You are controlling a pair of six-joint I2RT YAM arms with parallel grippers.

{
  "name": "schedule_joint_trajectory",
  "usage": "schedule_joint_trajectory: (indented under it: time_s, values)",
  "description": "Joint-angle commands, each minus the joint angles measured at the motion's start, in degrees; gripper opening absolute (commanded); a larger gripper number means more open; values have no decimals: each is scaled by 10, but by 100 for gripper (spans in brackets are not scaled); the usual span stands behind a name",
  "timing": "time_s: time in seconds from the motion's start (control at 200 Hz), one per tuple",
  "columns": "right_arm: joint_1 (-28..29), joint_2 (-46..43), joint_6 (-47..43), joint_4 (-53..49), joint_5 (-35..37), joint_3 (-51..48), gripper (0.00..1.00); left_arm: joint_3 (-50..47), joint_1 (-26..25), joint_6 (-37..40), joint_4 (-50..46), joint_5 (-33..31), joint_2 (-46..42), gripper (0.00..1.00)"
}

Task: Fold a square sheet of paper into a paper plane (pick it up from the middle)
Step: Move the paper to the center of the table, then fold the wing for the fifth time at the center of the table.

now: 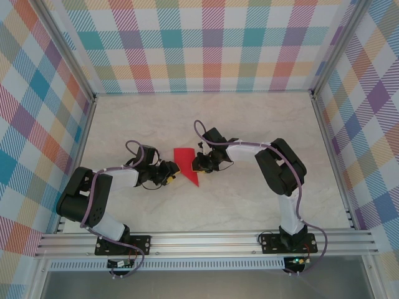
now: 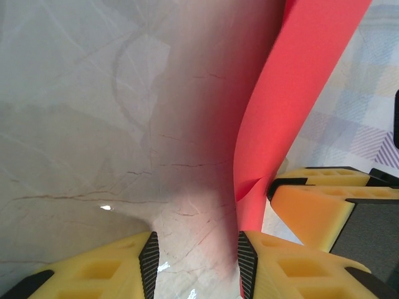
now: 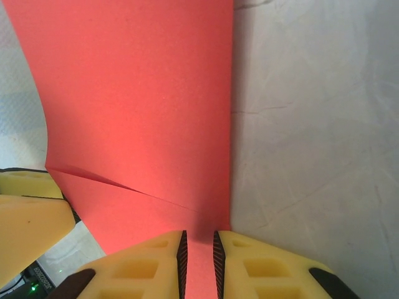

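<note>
The square sheet of paper [image 1: 185,163] is red and creased into a pointed shape, its tip toward the near edge, and it sits between my two grippers at mid-table. My left gripper [image 1: 169,174] is on its left side. In the left wrist view that gripper [image 2: 196,240] is open with bare table between the pads, and the paper [image 2: 299,93] stands on edge along the right finger [image 2: 268,261]. My right gripper [image 3: 198,235] has its jaws narrowed to a slim gap over the red paper [image 3: 137,112], which shows a slanting crease.
The marble table top [image 1: 249,205] is walled by plaid panels [image 1: 206,43] at the back and both sides. An aluminium rail [image 1: 206,240] carrying the arm bases runs along the near edge. The right arm's elbow [image 1: 280,165] rises right of the paper.
</note>
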Motion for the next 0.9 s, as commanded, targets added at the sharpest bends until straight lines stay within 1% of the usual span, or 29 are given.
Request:
schedule_joint_trajectory:
  time_s: [0.0,0.345,0.485,0.515,0.595,0.735,0.895]
  values:
    - [-1,9,-4,-12,2,6,21,19,-17,3,103,11,35,41]
    - [-2,10,-6,-11,1,1,21,27,-23,3,155,16,40,40]
    - [-2,10,-5,-11,1,1,21,31,-25,3,162,12,39,36]
    - [-2,10,-6,-11,1,1,20,31,-25,3,159,10,37,35]
    - [-2,7,-6,-11,1,0,20,32,-25,12,137,-7,20,34]
    - [-2,3,-7,-14,3,-2,20,28,-26,25,98,-29,-12,34]
    - [-2,0,-7,-13,0,-2,20,21,-27,26,91,-31,-27,35]
